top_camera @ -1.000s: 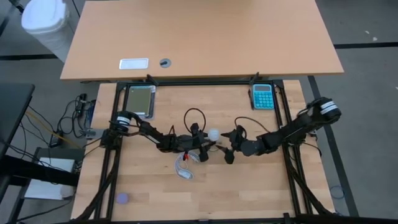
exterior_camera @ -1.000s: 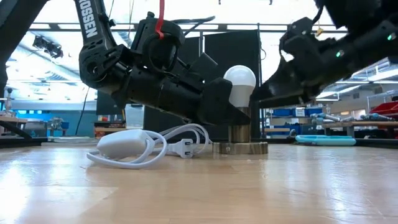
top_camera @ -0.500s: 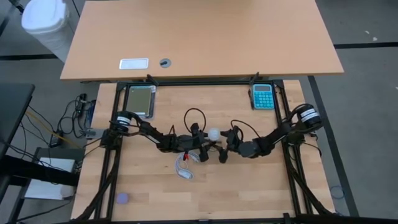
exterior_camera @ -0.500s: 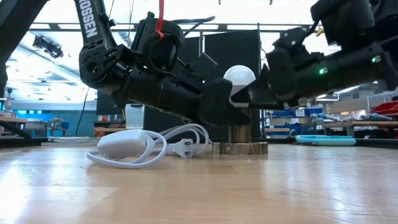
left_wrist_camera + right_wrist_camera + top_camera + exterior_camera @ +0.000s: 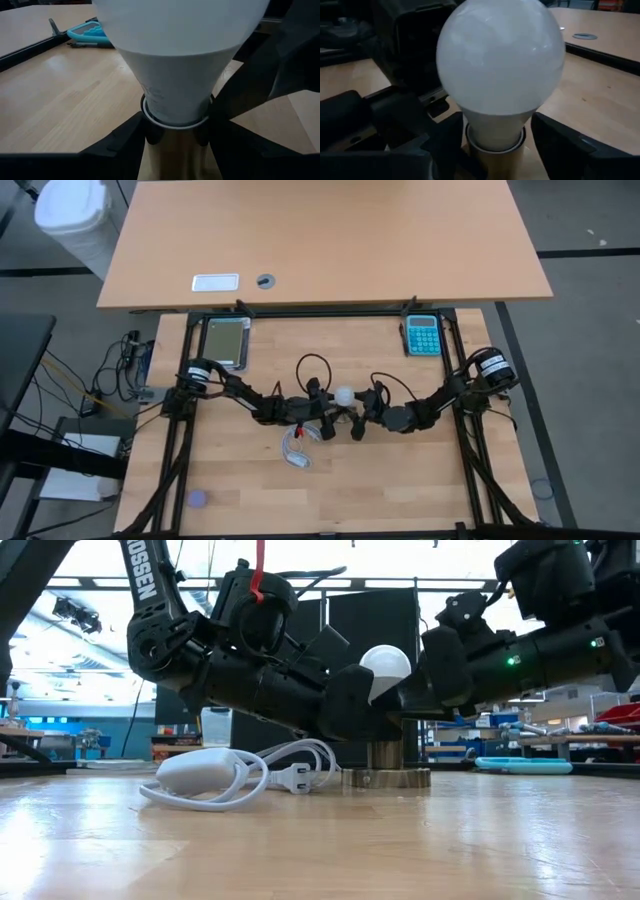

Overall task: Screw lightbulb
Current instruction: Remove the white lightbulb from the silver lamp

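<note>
The lightbulb (image 5: 385, 668) stood upright in its brass socket (image 5: 385, 754) near the middle of the bench (image 5: 400, 480), globe upward, its narrow neck sunk into the socket's collar. My left claw (image 5: 332, 420) lay low beside it, its fingers (image 5: 117, 145) drawn in narrow and clamped on the socket on either side below the bulb. My right claw (image 5: 357, 417) reached in from the opposite side, fingers (image 5: 560, 135) flanking the bulb's neck (image 5: 495, 131); whether they pressed it or stood just off it I could not tell. A coiled white cable (image 5: 225, 772) with its plug lay on the wood beside the socket's round base (image 5: 386, 778). A teal calculator (image 5: 421, 336) sat at the bench's far edge.
</note>
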